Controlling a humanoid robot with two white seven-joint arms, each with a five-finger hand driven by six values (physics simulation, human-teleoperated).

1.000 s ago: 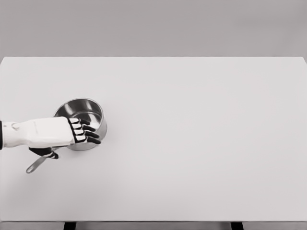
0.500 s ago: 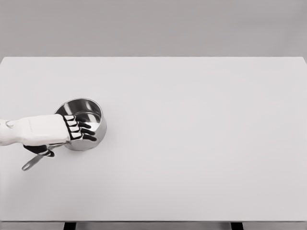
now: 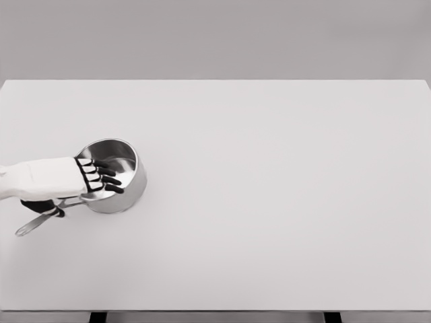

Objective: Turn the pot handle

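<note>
A small steel pot (image 3: pixel 128 180) stands on the left part of the white table (image 3: pixel 283 202). Its thin metal handle (image 3: pixel 32 225) points down and to the left, toward the table's left edge. My left hand (image 3: pixel 79 194) reaches in from the left and lies over the handle. Its dark-tipped fingers (image 3: pixel 101 176) curl over the pot's near-left rim and into its mouth. The dark thumb (image 3: pixel 42 206) sits against the near side of the handle, which is clamped under the palm. Just past the palm's near edge shows where the handle joins the pot.
Nothing else stands on the table. Its left edge lies close to the handle's tip, and its front edge runs along the bottom of the view.
My left hand has drawn back to the left and slightly up. The handle's tip has swung left with it, and the pot has turned and shifted a little left.
</note>
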